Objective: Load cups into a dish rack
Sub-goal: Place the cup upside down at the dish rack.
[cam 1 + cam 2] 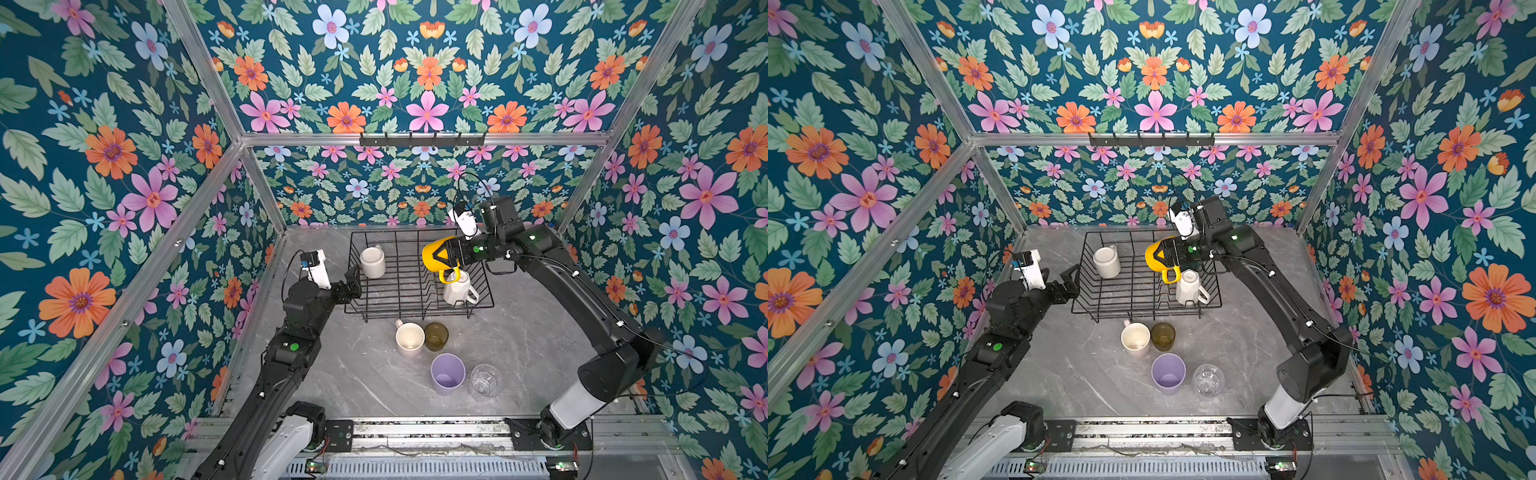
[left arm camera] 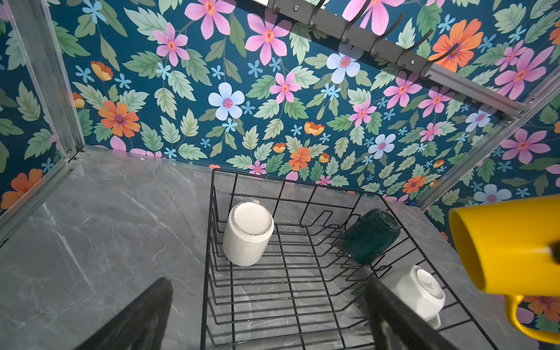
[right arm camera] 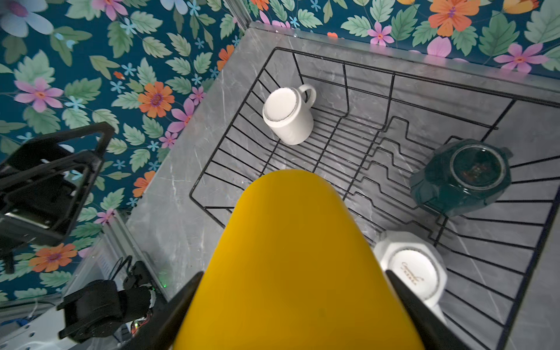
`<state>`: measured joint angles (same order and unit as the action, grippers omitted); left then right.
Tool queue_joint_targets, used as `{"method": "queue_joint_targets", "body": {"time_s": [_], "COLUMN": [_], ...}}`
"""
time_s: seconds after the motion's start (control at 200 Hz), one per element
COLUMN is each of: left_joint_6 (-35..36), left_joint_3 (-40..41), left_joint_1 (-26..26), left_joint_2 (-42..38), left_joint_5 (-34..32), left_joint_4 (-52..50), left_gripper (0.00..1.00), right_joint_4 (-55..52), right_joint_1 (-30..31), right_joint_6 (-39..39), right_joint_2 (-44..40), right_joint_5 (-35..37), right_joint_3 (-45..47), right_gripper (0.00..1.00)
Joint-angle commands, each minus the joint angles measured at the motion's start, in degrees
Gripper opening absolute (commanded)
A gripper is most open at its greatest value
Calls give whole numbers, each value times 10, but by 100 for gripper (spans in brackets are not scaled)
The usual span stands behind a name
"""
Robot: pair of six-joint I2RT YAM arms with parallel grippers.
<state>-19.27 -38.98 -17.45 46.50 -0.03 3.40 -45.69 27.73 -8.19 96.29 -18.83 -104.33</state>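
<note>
Three cups racked: a white mug (image 1: pixel 372 262) bottom-up in the far left corner of the dish rack (image 1: pixel 399 286), a faceted white mug (image 1: pixel 457 289) bottom-up near the front right, and a dark green mug (image 3: pixel 463 177) tipped against the dividers (image 3: pixel 391 151).
Four on the table: the cream mug (image 1: pixel 410 338), olive-brown glass (image 1: pixel 436 336), lilac tumbler (image 1: pixel 447 373) and clear glass (image 1: pixel 485 380) stand in front of the rack.
Right gripper (image 1: pixel 444 254): it is clamped across the yellow mug (image 1: pixel 430 255), which lies on its side above the rack's right half with its handle hanging down.
Left gripper (image 1: pixel 354 283): its jaws are spread and hold nothing, just outside the rack's left wall.
Your step: roll the wrist so the mouth faces down before you lower.
Handle: it dangles just above the faceted white mug, so move left first.
Open room: the middle floor between the white mug and the dividers is bare; aim there.
Edges: the wire walls slope inward, so come down from above, not across the rim.
Release: open only when the rim sits flat on the wires.
</note>
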Motion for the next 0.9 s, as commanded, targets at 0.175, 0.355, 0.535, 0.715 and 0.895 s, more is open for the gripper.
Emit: {"method": "queue_joint_targets", "body": {"time_s": [0.175, 0.355, 0.535, 0.715, 0.895], "left_joint_6": [15, 18, 20, 21, 21], "left_joint_3": [7, 10, 8, 7, 7], "left_joint_1": [1, 2, 2, 2, 2], "left_joint_2": [-23, -34, -38, -40, -44], "left_joint_5": [-24, -32, -37, -41, -44], "left_joint_4": [-16, -23, -30, -34, -36], "left_gripper": [99, 100, 100, 99, 100], "right_joint_4": [-47, -68, -91, -110, -117], "right_joint_1": [7, 8, 13, 15, 15], "right_joint_6": [49, 62, 77, 93, 109], "right_joint_2": [88, 142, 192, 234, 261], "right_joint_5": [83, 102, 122, 150, 178], "right_joint_3": [-99, -154, -214, -261, -279], "right_gripper": [0, 0, 0, 0, 0]}}
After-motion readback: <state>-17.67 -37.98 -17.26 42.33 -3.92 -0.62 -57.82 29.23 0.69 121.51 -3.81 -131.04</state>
